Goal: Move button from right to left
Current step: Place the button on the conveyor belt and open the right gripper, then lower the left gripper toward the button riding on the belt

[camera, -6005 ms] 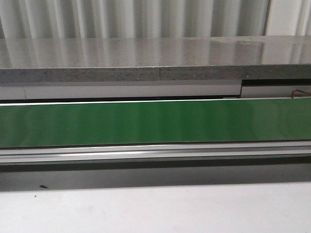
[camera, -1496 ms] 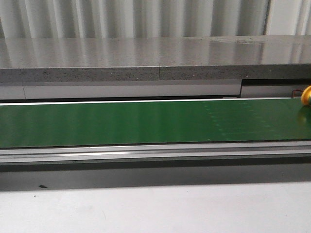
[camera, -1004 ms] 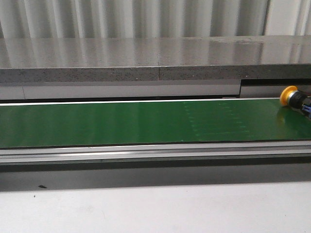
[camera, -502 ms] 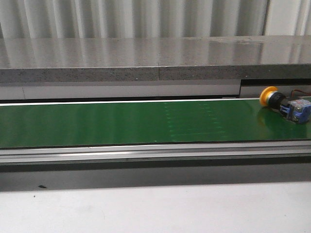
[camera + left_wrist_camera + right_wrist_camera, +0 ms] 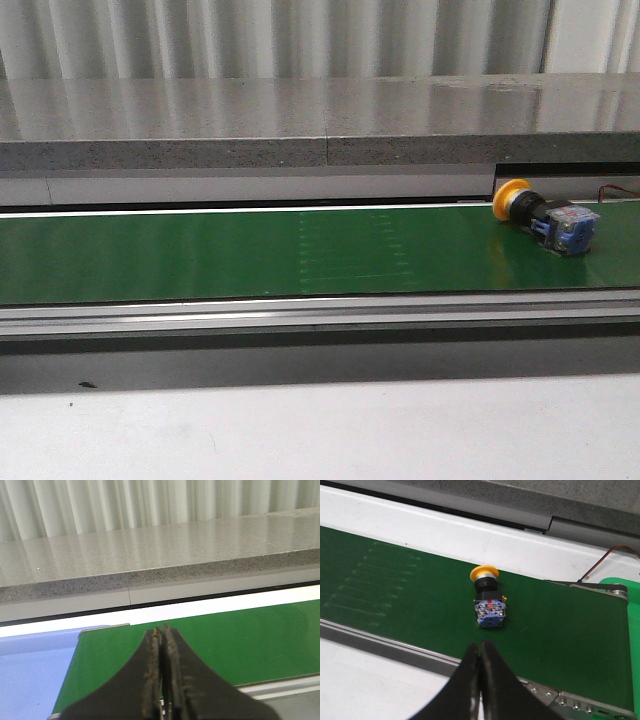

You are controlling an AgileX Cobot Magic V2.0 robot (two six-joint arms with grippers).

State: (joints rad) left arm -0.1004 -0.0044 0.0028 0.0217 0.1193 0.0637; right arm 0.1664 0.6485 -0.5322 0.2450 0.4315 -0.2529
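Button (image 5: 545,216) lies on its side at the right of the front view, on the green belt (image 5: 250,252), near the belt's far edge; its yellow cap points left and its blue-and-clear block points right. In the right wrist view the button (image 5: 487,597) sits mid-frame, apart from the right gripper (image 5: 480,656), whose jaws are pressed together on nothing. The left gripper (image 5: 162,640) hangs over the belt's other end with jaws likewise clenched and empty. A grey stone ledge (image 5: 300,120) crosses the upper frame behind the belt.
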